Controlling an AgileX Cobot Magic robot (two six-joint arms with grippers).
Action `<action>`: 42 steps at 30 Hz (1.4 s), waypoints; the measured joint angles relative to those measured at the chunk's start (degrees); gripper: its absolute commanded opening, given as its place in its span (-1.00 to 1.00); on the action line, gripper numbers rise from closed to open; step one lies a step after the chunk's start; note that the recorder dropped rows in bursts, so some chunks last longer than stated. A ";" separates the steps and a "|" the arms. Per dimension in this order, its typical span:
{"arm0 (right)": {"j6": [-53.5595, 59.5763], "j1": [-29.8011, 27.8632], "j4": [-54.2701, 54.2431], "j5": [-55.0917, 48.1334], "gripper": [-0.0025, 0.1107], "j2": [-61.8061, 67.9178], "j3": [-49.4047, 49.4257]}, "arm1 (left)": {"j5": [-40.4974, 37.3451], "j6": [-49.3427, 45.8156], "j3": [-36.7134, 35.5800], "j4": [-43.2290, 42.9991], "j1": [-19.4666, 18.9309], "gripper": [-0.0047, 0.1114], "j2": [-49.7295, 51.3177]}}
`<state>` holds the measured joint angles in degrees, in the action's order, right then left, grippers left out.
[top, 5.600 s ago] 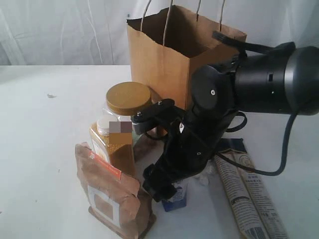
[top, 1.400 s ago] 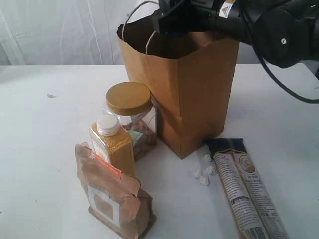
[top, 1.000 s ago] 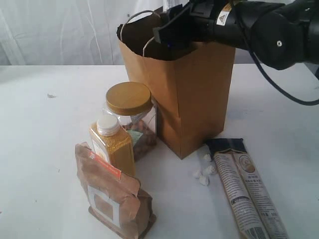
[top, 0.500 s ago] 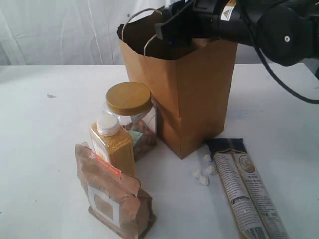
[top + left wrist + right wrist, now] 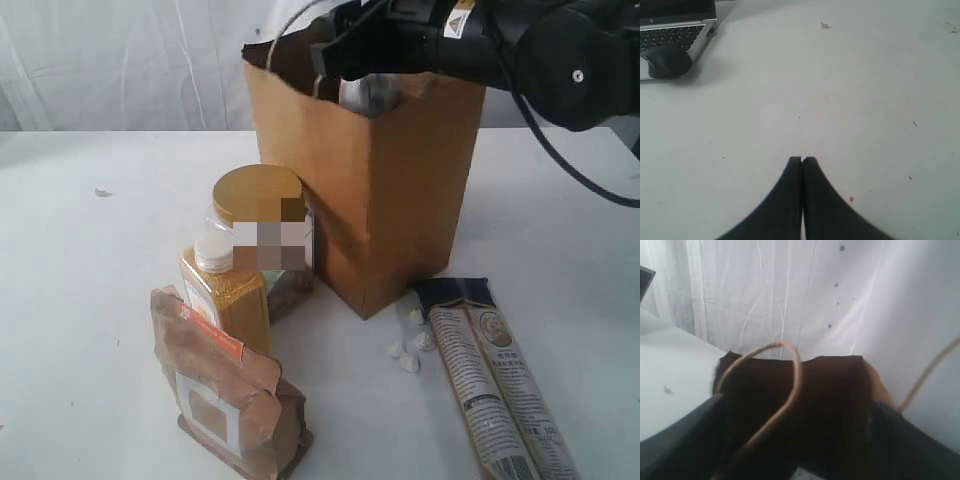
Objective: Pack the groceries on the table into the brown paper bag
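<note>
At the bag mouth, top centre of the exterior view: your right gripper hangs over the open top of the brown paper bag. In the right wrist view its fingers are spread wide to either side of the opening, with nothing visibly clamped between them.
Object at the rim: a pale object shows just inside the bag below the gripper. It is too blurred to name, and I cannot tell whether a finger touches it.
Step in hand (judged): a release into the bag.
How to do it well: leave the fingers apart and lift straight up out of the mouth. Avoid any sideways sweep, because the bag looks light and stands unsupported.
Snag risk: a string handle arcs across the opening between the fingers. Clear it before you withdraw, or the bag may tip.
Left gripper: closed, tips together, holding nothing, over bare table. A laptop and a mouse lie beyond it, well apart from the work.
Not yet packed:
- Gold-lidded clear jar, centre of frame, just beside the bag's left face.
- Yellow-grain bottle, directly in front of the jar.
- Brown pouch with orange strip, lower left of centre.
- Long beige printed packet, lying flat at lower right.
In the way: the jar, bottle and pouch stand tightly grouped, so you will need care to pick one without toppling its neighbour. Small white lumps lie between the bag's near corner and the packet.
Stray: a small pale scrap at middle left, not a grocery.
</note>
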<state>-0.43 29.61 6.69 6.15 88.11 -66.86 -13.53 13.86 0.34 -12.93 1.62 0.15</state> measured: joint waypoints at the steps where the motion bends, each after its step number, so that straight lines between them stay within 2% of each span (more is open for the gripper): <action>1: 0.00 0.00 0.00 0.00 0.38 0.00 -0.11 | 0.00 0.00 0.00 0.00 0.00 -0.92 0.00; 6: 0.99 0.00 0.00 -8.34 0.38 -0.15 -0.29 | 0.00 0.00 0.00 0.00 0.00 -0.92 0.00; 14: 0.99 0.00 0.00 -6.15 0.38 -2.19 -0.29 | 0.00 0.00 0.00 0.00 0.00 -0.92 0.00; 16: 1.58 0.00 0.00 -8.97 0.38 -4.79 -0.29 | 0.00 0.00 0.00 0.00 0.00 -0.92 0.00; 22: 13.48 0.00 2.28 -32.55 0.38 -11.76 -0.34 | 0.00 0.00 0.00 0.00 0.00 -0.92 0.00; 27: 14.36 0.00 8.47 -56.33 0.38 -12.67 -0.23 | 0.00 0.00 0.00 0.00 0.00 -0.92 0.00; 29: 12.27 0.00 10.23 -60.55 0.38 -13.20 0.33 | 0.00 0.00 0.00 0.00 0.00 -0.92 0.00; 37: 8.17 0.00 14.75 -53.89 0.38 -18.71 3.63 | 0.00 0.00 0.00 0.00 0.00 -0.92 0.00; 40: 4.74 -1.75 22.57 -47.85 0.38 -19.15 5.40 | 0.00 0.00 0.00 0.00 0.00 -0.92 0.00; 42: -6.45 -5.59 32.53 -43.56 0.38 -18.44 6.54 | 0.00 0.00 0.00 0.00 0.00 -0.92 0.00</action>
<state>-6.88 24.02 39.22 -37.41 69.66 -60.32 -13.53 13.86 0.34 -12.93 1.62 0.15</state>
